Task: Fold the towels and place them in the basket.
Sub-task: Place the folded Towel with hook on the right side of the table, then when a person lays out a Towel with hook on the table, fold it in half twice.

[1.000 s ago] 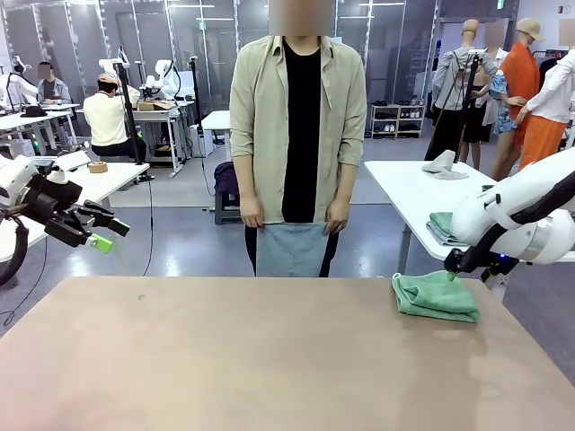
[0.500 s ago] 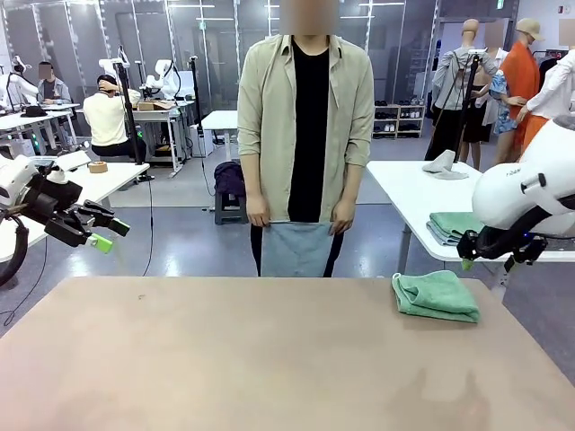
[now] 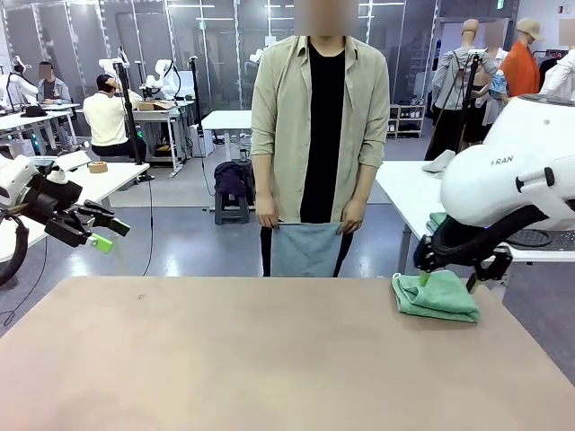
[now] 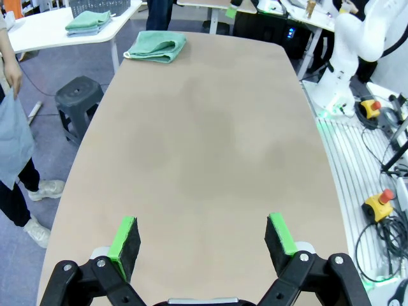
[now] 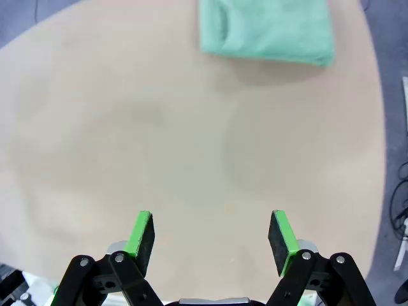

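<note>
Green-padded left gripper (image 3: 110, 232) hangs off table's left side, over floor; you see its fingers spread wide, nothing between them. Tan table (image 3: 225, 359) stretches ahead of you. Person stands at middle of far side, both hands pinching top edge of pale blue towel (image 3: 305, 251), which hangs before their legs. Mint green towel (image 3: 436, 296) lies folded at far-right corner. Right gripper (image 3: 446, 277) hovers by it, fingers apart; your right wrist view puts towel ahead, clear of them.
</note>
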Motion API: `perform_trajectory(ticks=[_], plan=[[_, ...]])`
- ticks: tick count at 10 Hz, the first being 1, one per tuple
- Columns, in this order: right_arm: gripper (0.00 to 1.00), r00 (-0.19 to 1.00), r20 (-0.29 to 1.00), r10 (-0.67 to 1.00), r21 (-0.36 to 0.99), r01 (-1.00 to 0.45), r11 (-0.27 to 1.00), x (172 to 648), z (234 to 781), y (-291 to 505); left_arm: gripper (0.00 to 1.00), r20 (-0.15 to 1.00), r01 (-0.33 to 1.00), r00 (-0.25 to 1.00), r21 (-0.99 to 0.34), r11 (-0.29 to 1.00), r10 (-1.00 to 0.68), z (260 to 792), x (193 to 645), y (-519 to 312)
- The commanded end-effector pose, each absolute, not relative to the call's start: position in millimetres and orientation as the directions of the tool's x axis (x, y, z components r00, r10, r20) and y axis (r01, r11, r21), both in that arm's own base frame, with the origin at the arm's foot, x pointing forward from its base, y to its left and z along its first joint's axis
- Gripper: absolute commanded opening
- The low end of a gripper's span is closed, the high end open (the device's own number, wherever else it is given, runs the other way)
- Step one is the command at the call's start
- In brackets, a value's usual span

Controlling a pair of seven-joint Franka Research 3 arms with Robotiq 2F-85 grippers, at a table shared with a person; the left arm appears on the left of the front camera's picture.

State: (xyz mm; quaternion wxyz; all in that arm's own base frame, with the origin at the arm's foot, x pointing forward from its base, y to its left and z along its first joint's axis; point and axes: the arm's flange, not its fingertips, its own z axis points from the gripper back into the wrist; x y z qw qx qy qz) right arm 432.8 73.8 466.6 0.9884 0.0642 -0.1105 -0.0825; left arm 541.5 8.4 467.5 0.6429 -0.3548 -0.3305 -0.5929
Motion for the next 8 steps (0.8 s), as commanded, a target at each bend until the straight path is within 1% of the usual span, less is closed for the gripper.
perform_trajectory(ticks=[1, 3, 8], plan=[[0.90, 0.960, 0.180, -0.212, 0.169, 0.182, 0.969, 417, 469, 90, 1.00, 0.840, 0.995, 0.097, -0.080, 0.054, -0.534, 470, 542, 8], [0.90, 0.963, 0.185, -0.195, 0.179, 0.162, 0.970, 411, 471, 100, 1.00, 0.840, 0.995, 0.097, -0.080, 0.054, -0.534, 470, 542, 8], [0.90, 0.962, 0.190, -0.196, 0.232, 0.150, 0.961, 415, 470, 103, 1.00, 0.840, 0.995, 0.097, -0.080, 0.054, -0.534, 470, 542, 8]])
